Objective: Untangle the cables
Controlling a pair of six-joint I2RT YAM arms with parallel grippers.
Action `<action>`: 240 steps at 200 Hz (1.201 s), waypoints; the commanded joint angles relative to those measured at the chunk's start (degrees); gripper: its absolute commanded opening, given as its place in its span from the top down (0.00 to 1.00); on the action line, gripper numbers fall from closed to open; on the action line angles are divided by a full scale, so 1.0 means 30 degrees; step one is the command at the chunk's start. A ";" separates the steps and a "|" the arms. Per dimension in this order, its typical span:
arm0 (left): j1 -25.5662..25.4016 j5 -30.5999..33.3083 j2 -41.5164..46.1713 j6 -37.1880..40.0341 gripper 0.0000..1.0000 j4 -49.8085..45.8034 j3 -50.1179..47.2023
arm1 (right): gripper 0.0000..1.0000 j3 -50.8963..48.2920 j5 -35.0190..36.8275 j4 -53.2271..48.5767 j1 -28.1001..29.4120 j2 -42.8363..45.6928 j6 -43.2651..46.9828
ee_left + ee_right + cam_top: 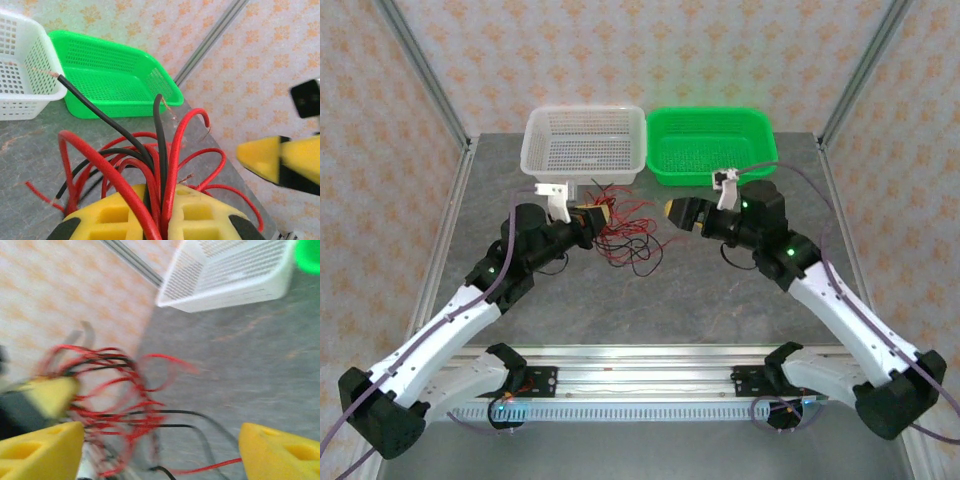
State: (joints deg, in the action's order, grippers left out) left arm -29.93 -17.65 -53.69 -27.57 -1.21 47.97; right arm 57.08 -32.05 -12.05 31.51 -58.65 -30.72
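Cables [628, 238]: red-and-black tangle on worktop [720, 300] near white basket [585, 170], partly clamped in left pincer [592, 214]. Right pincer [672, 211]: gaping, empty (just beside tangle). Risk: pulling may tighten knots or drag whole bundle.

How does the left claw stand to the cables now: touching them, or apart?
Touching. The left wrist view shows the red and black cables clamped between the yellow fingers of the left claw, which is shut on them.

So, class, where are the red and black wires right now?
In the top view, the wires sit mid-table in front of the white basket, pinched in the left gripper, with the open right gripper to their right.
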 commanded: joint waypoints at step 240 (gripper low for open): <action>0.0107 0.0985 0.1540 -0.3813 1.00 0.7674 -0.4436 | 0.86 -0.1192 0.5374 1.1045 0.4172 -0.7489 -0.7021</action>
State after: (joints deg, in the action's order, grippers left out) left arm -29.93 -16.60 -52.03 -36.10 15.09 37.50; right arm 49.80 -17.30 22.90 44.58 -79.61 -58.15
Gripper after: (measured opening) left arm 0.108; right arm 0.285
